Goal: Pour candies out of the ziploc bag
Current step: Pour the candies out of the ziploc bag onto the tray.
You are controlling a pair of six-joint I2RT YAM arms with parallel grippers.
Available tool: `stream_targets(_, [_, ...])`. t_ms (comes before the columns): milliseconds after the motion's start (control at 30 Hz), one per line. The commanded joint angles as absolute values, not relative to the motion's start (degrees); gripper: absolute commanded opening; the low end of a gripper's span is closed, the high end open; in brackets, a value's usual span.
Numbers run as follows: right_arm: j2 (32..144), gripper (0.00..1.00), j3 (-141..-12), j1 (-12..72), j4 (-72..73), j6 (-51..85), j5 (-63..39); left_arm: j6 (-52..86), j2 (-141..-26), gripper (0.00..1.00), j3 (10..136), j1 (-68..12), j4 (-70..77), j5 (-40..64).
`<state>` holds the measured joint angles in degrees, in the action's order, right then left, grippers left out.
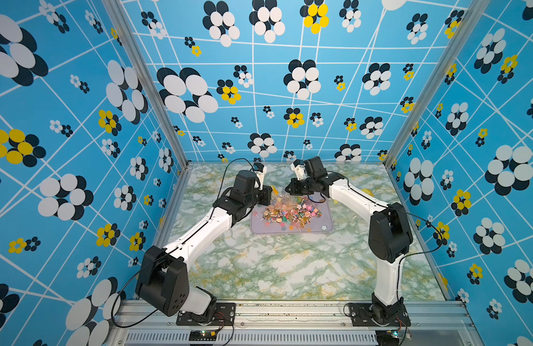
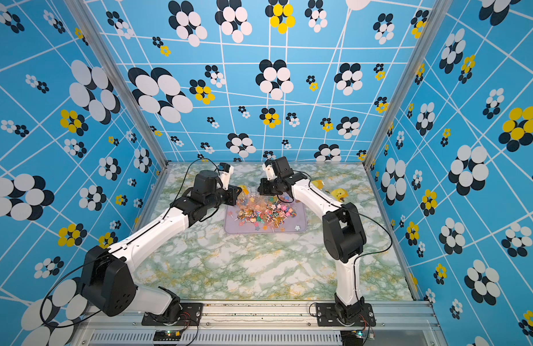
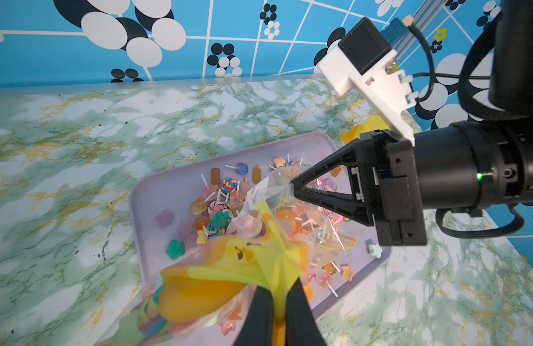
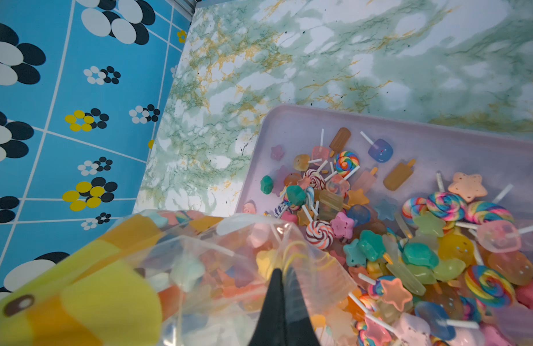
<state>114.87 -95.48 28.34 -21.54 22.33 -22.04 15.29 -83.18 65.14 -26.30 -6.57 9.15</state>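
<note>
The ziploc bag [image 3: 259, 257] is clear plastic with a yellow duck print and hangs over the lilac tray [image 1: 319, 230]. My left gripper [image 3: 279, 287] is shut on its yellow printed edge. My right gripper [image 4: 284, 271] is shut on the clear film at the other side, and it also shows in the left wrist view [image 3: 293, 181]. Many candies [image 4: 409, 239] lie heaped on the tray: swirl lollipops, stars and ice-lolly shapes. Some candies still show through the bag [image 4: 199, 269]. In both top views the bag [image 1: 278, 196] [image 2: 250, 197] sits between the two grippers above the tray's far edge.
The tray [image 2: 298, 221] lies on the green marbled table near the back wall. Yellow objects [image 2: 340, 194] lie on the table behind my right arm. Patterned blue walls close in the left, right and back sides.
</note>
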Motion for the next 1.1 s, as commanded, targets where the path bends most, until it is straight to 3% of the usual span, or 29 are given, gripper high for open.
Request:
stream_targets(0, [116.1,0.0,-94.5,27.9,-20.0,23.4,-23.4,13.1,-83.2,0.01,69.2,-26.7,-4.7,8.0])
stream_targets(1067, [116.9,0.0,-93.2,27.4,-14.9,27.2,-26.2,8.0,-84.8,0.0,75.3,-28.6,-9.4,4.3])
